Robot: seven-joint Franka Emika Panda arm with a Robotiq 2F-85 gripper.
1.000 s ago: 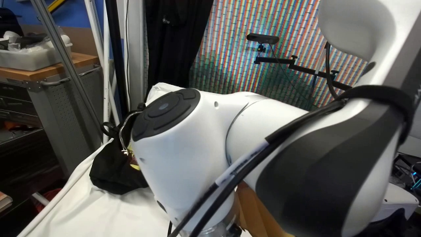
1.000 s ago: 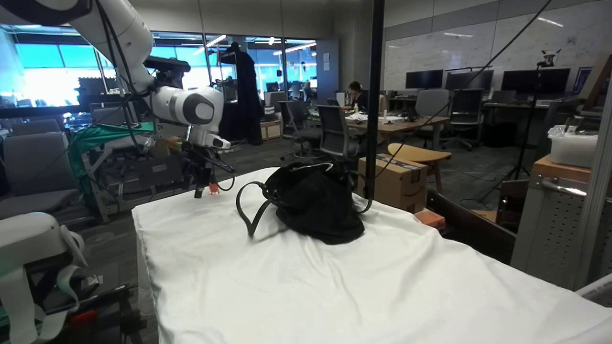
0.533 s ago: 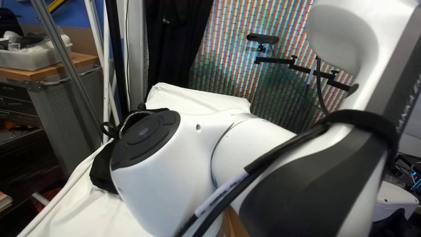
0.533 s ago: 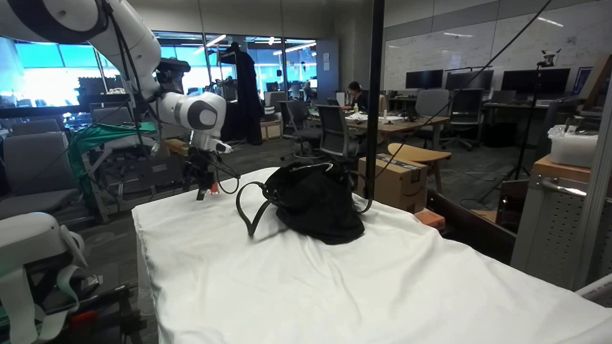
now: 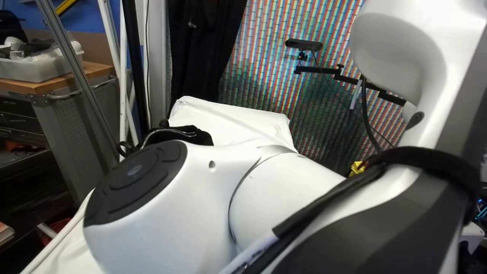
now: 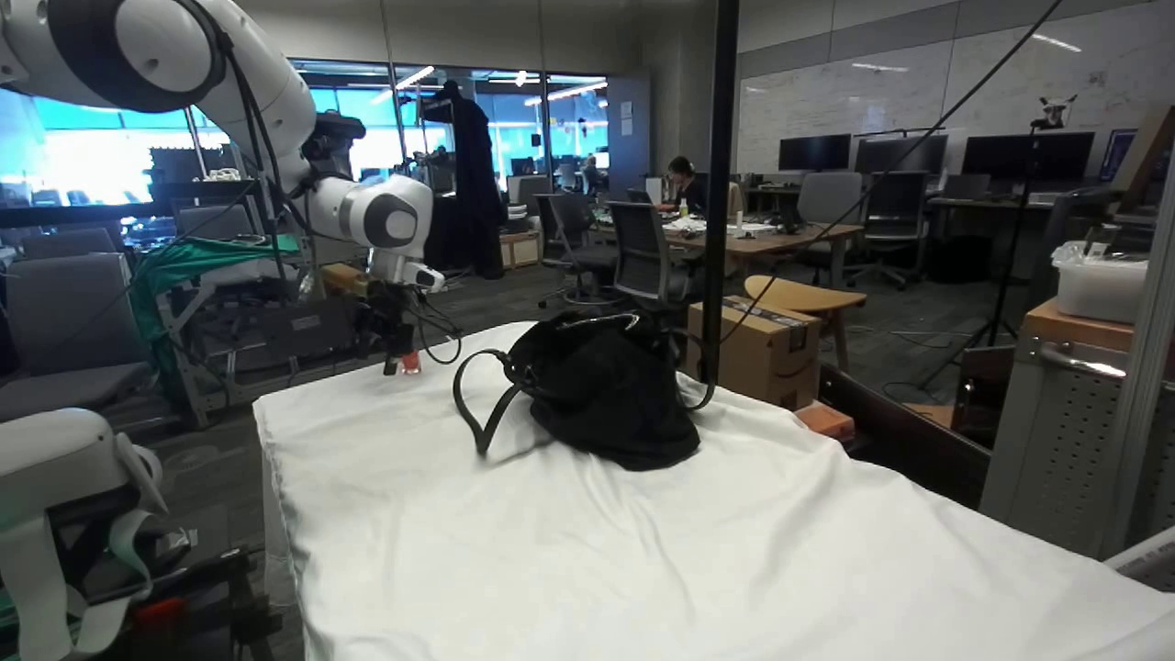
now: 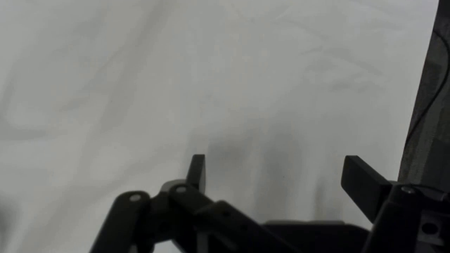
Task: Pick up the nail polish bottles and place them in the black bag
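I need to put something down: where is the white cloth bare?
In an exterior view, the white cloth is bare from the black bag to the picture's bottom edge. Crowded: its far end, by the gripper and a red bottle.

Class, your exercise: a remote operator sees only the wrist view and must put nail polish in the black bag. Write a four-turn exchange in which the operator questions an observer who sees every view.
Operator: In my wrist view the open gripper is over white cloth, with nothing to grasp. Is anything close?
Observer: Yes. In an exterior view, a small reddish nail polish bottle shows just right of the gripper's lower end; whether they touch, I can't tell.
Operator: And where would I take it?
Observer: The black bag rests on the same cloth, farther right in that view.
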